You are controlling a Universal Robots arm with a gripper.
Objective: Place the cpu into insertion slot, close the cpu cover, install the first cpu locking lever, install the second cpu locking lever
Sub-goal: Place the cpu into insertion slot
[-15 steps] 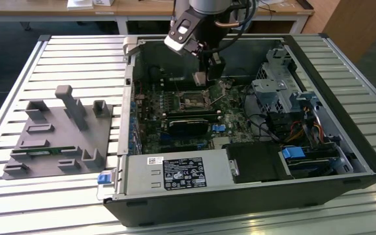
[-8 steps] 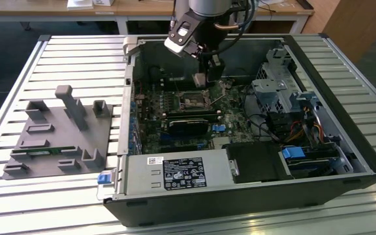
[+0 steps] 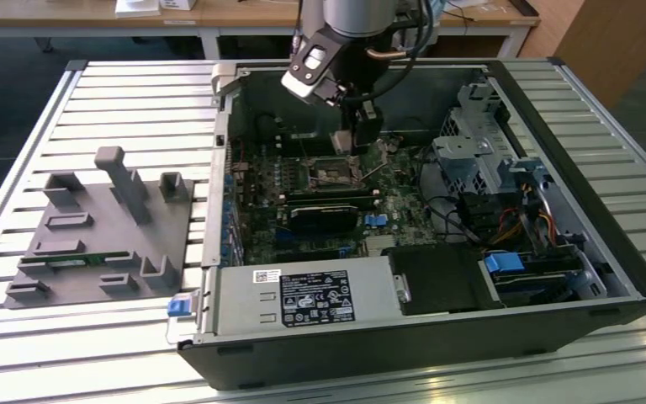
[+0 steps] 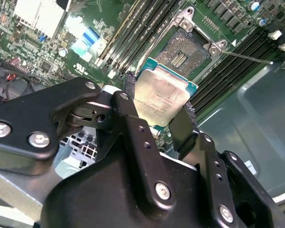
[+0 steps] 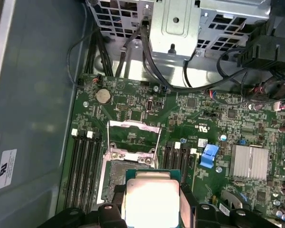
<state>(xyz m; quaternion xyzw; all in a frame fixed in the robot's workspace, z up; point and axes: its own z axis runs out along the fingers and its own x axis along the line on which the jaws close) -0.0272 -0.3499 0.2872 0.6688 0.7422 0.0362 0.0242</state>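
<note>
Exterior view: the tool [image 3: 359,145] hangs inside the open case [image 3: 413,353], just above the insertion slot [image 3: 331,174]. Second wrist view: it's pinching the cpu [image 4: 164,97] by opposite edges. Light, stiff, delicate I'd say, so edges only. First wrist view: the cpu cover [image 5: 133,154] stands open.

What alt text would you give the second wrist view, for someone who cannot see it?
A black gripper holds the cpu, a small silvery square chip, by two opposite edges above a green circuit board. Beyond it lies the insertion slot, its brownish-gold pin field uncovered, flanked by long black memory slots.
</note>
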